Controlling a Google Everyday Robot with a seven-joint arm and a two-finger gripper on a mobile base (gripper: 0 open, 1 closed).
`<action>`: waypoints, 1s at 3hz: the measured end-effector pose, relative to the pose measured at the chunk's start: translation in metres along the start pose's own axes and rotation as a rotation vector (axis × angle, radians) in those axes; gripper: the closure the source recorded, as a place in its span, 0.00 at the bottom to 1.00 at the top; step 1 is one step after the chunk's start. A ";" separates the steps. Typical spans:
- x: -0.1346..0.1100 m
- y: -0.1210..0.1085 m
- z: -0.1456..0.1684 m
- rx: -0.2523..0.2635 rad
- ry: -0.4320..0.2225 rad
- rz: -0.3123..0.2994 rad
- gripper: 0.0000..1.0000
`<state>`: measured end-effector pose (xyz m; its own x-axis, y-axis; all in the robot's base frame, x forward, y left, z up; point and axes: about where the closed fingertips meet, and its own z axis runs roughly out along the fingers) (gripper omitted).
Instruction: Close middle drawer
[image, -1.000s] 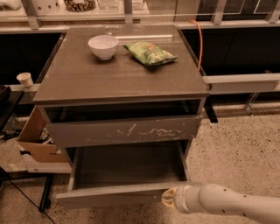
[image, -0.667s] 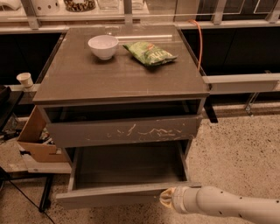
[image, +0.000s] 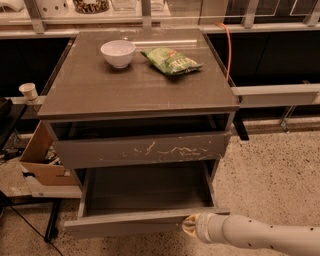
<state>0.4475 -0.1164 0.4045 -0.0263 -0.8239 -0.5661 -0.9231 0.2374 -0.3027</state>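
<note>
A white bowl (image: 118, 52) and a green snack bag (image: 171, 60) sit near each other on the brown cabinet top (image: 135, 92). A paper cup (image: 28, 91) stands off to the left. A cardboard box (image: 41, 161) sits lower down.

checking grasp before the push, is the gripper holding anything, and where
Cannot tell: the gripper is at the right front edge of the wide grey-brown open drawer.

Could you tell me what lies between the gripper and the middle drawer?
Nothing, in the camera view; the gripper sits at the middle drawer, front right.
</note>
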 end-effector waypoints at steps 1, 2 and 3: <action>0.005 -0.025 0.014 0.100 -0.009 -0.068 1.00; 0.006 -0.046 0.024 0.170 -0.029 -0.093 1.00; 0.004 -0.079 0.045 0.260 -0.075 -0.124 1.00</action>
<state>0.5375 -0.1155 0.3911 0.1175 -0.8168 -0.5648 -0.7877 0.2696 -0.5539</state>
